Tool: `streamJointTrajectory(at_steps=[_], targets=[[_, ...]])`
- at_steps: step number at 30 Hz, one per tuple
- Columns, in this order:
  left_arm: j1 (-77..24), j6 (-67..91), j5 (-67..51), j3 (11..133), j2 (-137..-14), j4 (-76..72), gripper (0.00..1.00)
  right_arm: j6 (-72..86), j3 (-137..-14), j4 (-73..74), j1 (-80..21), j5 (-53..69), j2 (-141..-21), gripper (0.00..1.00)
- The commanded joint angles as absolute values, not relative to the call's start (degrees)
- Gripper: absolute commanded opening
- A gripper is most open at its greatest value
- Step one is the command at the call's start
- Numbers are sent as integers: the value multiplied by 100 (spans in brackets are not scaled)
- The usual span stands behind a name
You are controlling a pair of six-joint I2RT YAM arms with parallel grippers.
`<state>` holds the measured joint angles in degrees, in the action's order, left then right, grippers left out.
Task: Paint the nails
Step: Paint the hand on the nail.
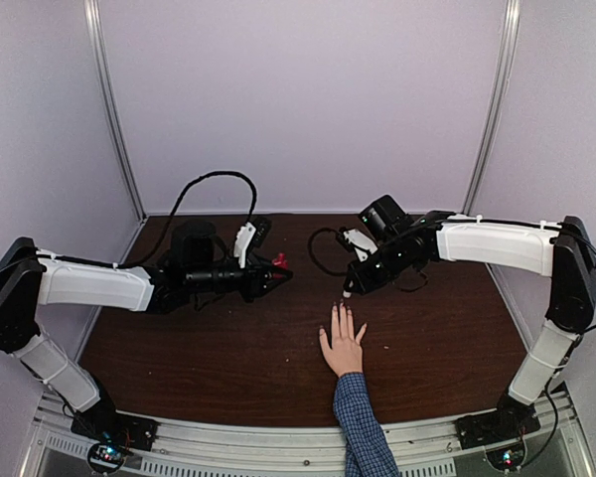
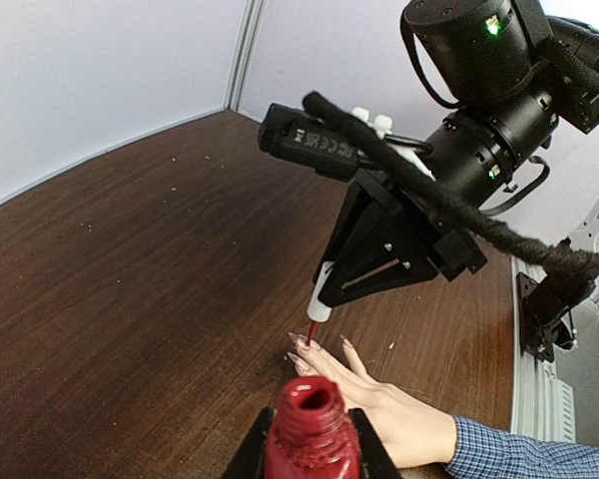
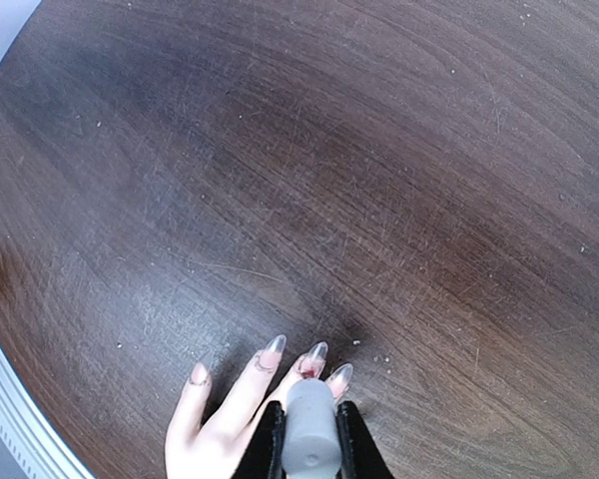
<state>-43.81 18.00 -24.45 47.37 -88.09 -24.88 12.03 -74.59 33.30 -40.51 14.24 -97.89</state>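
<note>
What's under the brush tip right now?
The hand lies flat on the table, and the brush in the right gripper points down at its fingertips. The nail under it is the middle finger's.

No readable text, small white print on black camera module (image 2: 309,140) too blurred to make out

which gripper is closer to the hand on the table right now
Right. The right gripper hangs just above the hand's fingertips, its brush almost touching a nail. The left gripper sits off to the hand's left, shut on the open polish bottle.
</note>
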Motion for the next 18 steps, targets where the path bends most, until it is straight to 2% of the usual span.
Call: streamJointTrajectory(at_steps=[1,18], targets=[[-4324,1821,-2505,4788,-8804,-2883,0,1250,-7514,3226,-4038,1402,-9899,0],[-4324,1831,-2516,4764,-8826,-2918,0,1270,-7567,3121,-4039,1404,-9922,0]])
